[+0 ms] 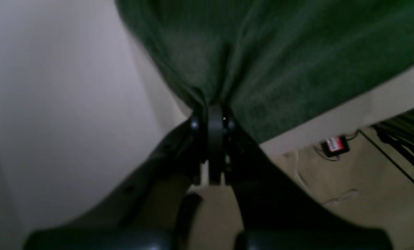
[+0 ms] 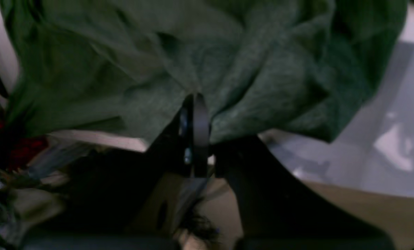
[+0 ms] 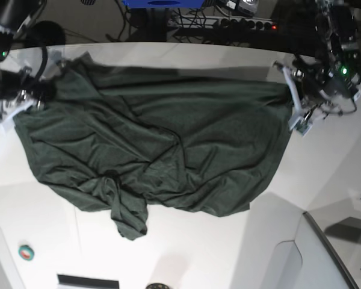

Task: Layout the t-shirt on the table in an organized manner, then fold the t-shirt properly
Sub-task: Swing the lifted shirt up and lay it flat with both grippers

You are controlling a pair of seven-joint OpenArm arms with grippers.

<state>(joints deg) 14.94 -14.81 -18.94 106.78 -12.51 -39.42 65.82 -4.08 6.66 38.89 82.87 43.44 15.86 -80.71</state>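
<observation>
Fingers (image 1: pixel 215 114) of both arms pinch t-shirt (image 3: pixel 156 150).

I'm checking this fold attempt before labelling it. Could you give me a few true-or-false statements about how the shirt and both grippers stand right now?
1. The left gripper is shut on the t-shirt. True.
2. The right gripper hangs open above the cloth. False: its jaws are shut on the fabric.
3. The t-shirt is already folded into a neat rectangle. False: it lies spread and wrinkled across the table.
4. The grippers hold opposite ends of the t-shirt. True.
5. The t-shirt bears a large white print. False: it is plain dark green.
</observation>
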